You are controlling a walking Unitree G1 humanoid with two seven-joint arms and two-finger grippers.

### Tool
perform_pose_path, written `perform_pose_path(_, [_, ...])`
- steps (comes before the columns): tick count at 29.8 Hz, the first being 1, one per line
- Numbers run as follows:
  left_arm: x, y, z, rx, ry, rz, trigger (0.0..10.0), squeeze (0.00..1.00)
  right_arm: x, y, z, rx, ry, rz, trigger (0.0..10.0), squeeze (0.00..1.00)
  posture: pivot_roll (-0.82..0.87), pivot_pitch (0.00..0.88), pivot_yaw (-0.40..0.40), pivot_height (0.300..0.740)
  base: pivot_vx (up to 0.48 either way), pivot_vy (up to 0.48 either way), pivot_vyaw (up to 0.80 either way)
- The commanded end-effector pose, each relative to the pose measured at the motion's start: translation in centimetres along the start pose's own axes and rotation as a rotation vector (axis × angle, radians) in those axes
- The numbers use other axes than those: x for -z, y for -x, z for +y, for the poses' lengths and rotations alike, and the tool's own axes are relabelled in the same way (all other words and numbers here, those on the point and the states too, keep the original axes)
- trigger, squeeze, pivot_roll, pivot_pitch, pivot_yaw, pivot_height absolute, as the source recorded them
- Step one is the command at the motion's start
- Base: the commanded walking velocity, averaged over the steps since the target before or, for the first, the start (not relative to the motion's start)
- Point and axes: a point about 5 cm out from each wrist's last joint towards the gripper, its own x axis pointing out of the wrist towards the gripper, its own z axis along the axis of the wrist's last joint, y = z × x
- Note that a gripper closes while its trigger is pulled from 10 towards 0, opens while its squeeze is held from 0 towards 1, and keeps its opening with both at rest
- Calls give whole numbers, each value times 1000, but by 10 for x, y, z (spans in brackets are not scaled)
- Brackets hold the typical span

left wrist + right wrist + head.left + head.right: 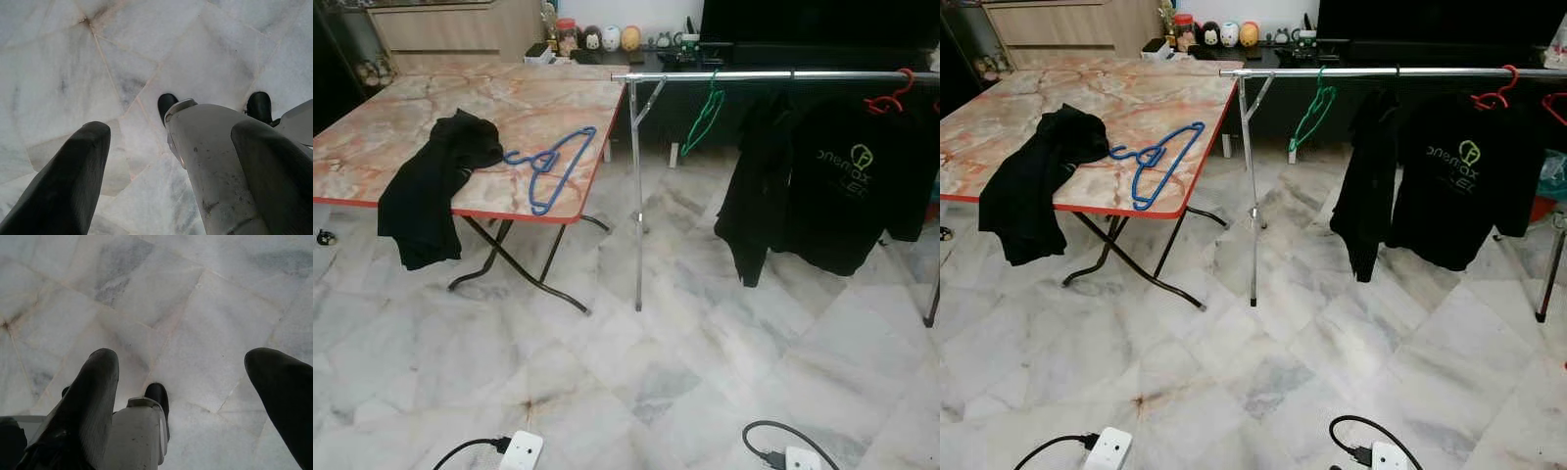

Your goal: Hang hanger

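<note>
I saw the blue hanger (pixel 549 164) lying flat on the marble table (pixel 431 108) near its front edge, just beside the black garment (pixel 435 186) draped over that edge, while the left gripper (pixel 168 171) and right gripper (pixel 195 396) hung spread apart, empty, above the floor (pixel 636 372).

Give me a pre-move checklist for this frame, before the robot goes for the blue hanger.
1. Blue hanger reachable on the table: ok, lying flat near the front edge.
2. Hanger free of the black garment: cannot tell, hook end lies at the cloth.
3. Rail has room: ok, bare stretch beside the green hanger.
4. Left gripper empty: ok, open.
5. Right gripper empty: ok, open.
6. Floor path: ok, open floor ahead.
</note>
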Motion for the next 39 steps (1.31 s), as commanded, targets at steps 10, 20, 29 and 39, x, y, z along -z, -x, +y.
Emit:
perform_pose_path(10, [2,1,2,1,-11,7,10000,0,4,1,-4,7,-5,16,10000,0,5,0,19,740,409,0,-764])
perform_pose_path(20, [2,1,2,3,-14,8,10000,0,5,2,-6,14,-1,15,10000,0,4,0,17,740,422,0,-412])
perform_pose_path(29, [2,1,2,3,-20,9,10000,0,3,1,-4,16,-5,10,10000,0,4,0,19,740,425,0,0])
perform_pose_path(39, [2,1,3,4,-25,10,10000,0,1,1,-2,15,-18,-3,10000,0,4,0,20,740,425,0,0])
